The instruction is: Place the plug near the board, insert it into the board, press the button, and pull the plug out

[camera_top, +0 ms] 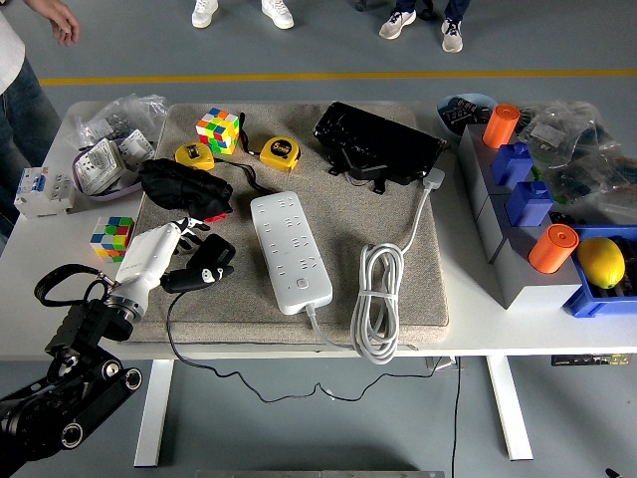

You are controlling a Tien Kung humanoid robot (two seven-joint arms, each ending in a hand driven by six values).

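Note:
A white power strip (291, 249) lies lengthwise on the grey mat (338, 214), its white cord (380, 301) coiled to its right. My left hand (189, 251), white with dark fingers, reaches in from the lower left and is shut on a black plug (207, 263). The plug sits low over the mat, a short gap left of the strip. Its thin black cable (171, 329) trails off the table's front edge. My right hand is out of sight.
A black pouch (184, 184), two yellow tape measures (281, 152) and a colour cube (219, 129) lie behind my hand, another cube (111, 237) to its left. A black bag (378, 144) sits at the back. Grey bins (518, 261) line the right. A person (20, 80) stands top left.

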